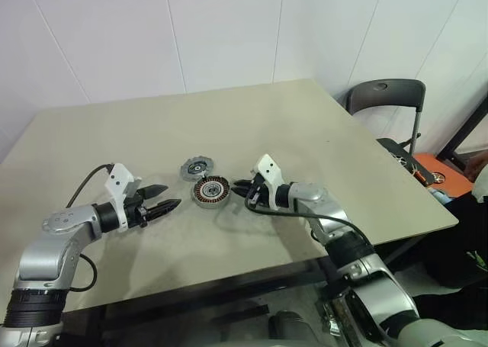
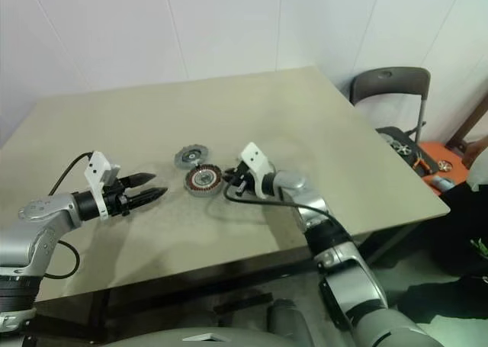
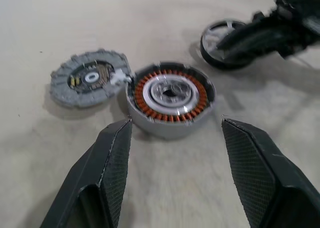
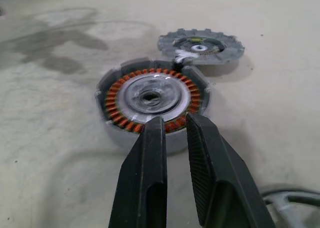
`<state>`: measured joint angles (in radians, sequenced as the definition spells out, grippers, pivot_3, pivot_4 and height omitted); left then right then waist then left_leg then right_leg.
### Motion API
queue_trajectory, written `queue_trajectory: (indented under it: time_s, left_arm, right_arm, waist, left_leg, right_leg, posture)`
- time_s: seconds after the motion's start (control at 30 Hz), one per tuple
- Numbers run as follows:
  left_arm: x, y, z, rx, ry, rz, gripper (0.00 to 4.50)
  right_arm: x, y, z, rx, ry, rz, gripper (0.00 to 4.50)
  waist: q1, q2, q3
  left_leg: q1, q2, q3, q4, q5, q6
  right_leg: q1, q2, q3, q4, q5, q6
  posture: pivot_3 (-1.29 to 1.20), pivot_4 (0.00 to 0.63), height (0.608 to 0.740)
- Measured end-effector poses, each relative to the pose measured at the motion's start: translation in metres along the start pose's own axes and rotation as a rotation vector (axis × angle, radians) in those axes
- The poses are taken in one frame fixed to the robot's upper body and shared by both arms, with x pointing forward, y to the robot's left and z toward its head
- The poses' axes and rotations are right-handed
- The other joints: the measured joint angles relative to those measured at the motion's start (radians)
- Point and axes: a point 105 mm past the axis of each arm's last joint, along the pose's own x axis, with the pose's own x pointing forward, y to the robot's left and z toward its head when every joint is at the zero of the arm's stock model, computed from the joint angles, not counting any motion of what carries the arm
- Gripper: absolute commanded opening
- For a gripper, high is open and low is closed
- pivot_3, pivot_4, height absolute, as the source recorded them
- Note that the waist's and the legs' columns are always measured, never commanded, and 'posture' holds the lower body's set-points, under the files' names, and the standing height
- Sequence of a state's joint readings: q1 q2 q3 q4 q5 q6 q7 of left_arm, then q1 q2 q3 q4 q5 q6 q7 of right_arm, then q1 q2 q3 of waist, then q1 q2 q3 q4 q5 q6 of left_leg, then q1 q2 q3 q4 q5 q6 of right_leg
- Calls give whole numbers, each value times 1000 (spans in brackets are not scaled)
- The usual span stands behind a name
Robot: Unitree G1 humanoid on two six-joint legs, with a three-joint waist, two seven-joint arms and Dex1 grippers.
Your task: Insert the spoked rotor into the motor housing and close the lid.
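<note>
The motor housing [image 1: 211, 191], a silver disc with copper windings, lies at the middle of the table. The grey lid [image 1: 197, 167] lies flat just behind it, touching its rim. The spoked rotor [image 3: 222, 47] rests on the table on the housing's right side, and a part of its black rim [image 4: 292, 200] shows beside my right fingers. My right gripper [image 1: 239, 187] lies low over the rotor, pointing at the housing [image 4: 152, 100], its fingers [image 4: 145, 178] almost together with nothing seen between them. My left gripper [image 1: 172, 195] is open, a short way left of the housing.
The beige table [image 1: 343, 156] has bare surface all around the parts. A dark chair [image 1: 385, 95] stands past its far right corner. Orange and dark items [image 1: 435, 168] lie beyond the right edge.
</note>
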<state>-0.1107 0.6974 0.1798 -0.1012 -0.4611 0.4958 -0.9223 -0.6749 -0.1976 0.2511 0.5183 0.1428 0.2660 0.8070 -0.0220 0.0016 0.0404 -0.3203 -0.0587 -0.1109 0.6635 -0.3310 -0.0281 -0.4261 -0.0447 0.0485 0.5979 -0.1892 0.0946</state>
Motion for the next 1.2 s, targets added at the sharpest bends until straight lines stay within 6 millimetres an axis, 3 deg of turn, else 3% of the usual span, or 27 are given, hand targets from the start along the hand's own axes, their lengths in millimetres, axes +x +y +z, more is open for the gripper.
queue_trajectory:
  time_s: [0.23, 0.47, 1.2]
  left_arm:
    - [0, -8, -2, 10, 1, -10, 3043]
    - [1, -6, -2, 5, -8, 15, 3043]
    - [7, -7, 1, 4, -30, 35, 3043]
  right_arm:
    - [17, 5, 28, -11, -45, 89, 722]
    - [40, 24, 3, 77, 13, 155, 722]
    - [52, 27, 2, 19, 56, 182, 722]
  waist:
    - [-9, 0, 0]
    - [-25, 0, 0]
    - [-48, 1, 0]
  left_leg:
    - [0, 0, 0, -1, 0, 0]
    - [0, 0, -1, -1, 0, 0]
    - [0, 0, -1, -1, 0, -1]
  right_leg:
    - [-1, 0, 0, 0, 0, 0]
    - [-1, 0, 0, 0, 0, 0]
    - [-2, 0, 0, 1, 0, 0]
  posture:
    - [0, 0, 740]
    - [0, 0, 740]
    - [0, 0, 740]
